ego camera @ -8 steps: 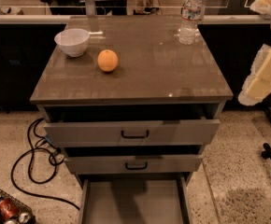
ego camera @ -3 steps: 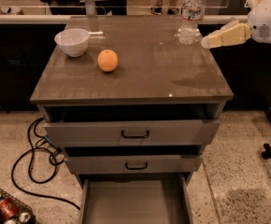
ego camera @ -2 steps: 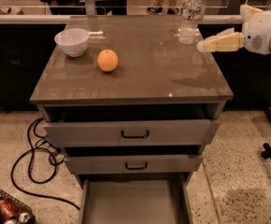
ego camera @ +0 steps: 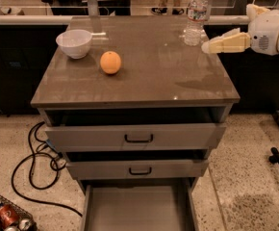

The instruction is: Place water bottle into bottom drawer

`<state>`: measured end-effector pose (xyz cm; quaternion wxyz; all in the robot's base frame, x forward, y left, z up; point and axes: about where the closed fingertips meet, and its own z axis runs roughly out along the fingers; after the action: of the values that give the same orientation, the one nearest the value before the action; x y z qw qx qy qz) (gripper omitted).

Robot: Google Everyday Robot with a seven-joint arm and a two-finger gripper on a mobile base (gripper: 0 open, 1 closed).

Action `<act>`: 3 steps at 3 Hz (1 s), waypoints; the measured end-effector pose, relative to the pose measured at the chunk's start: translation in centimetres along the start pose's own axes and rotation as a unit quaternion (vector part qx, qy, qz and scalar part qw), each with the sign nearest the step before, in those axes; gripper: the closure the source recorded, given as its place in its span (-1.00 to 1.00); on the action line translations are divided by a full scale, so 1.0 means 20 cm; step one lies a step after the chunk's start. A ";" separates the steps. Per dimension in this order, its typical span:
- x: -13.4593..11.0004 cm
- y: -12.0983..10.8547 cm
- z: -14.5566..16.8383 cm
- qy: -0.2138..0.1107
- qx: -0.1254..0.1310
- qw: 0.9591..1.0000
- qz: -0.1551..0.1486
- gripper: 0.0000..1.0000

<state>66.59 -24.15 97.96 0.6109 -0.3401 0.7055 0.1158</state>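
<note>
The gripper point(ego camera: 211, 44) is held at the right edge of the table top point(ego camera: 154, 81), towards the far right corner, pointed leftward just beside the water bottle point(ego camera: 196, 16) and apart from it. Nothing is held by it, and it is fully open. The water bottle is stood upright near the far right corner, its white cap uppermost and a pale label band around its middle. It is judged to be light and thin-walled, so some give under pressure is to be expected. The smooth plastic may prove slippery, and a tall, narrow body is easily tipped by a sideways knock. A hold across the middle of the body, at or just below the label, is judged safest, with moderate squeeze. How full it is cannot be made out. A white bowl point(ego camera: 74, 43) is set near the far left corner, and nothing is seen in it. An orange point(ego camera: 110, 62) lies beside the bowl, nearer the centre. Below the front edge, the top drawer point(ego camera: 134, 136) and the middle drawer point(ego camera: 137, 169) are pulled out slightly, their insides hidden in shadow. The bottom drawer point(ego camera: 137, 211) is pulled out farthest, and nothing is seen on the grey floor that shows.
</note>
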 end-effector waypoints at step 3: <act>0.09 -0.60 0.43 -0.102 0.108 0.983 0.105 -1.00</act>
<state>80.76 -28.63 97.41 0.6974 -0.1824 0.6795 0.1366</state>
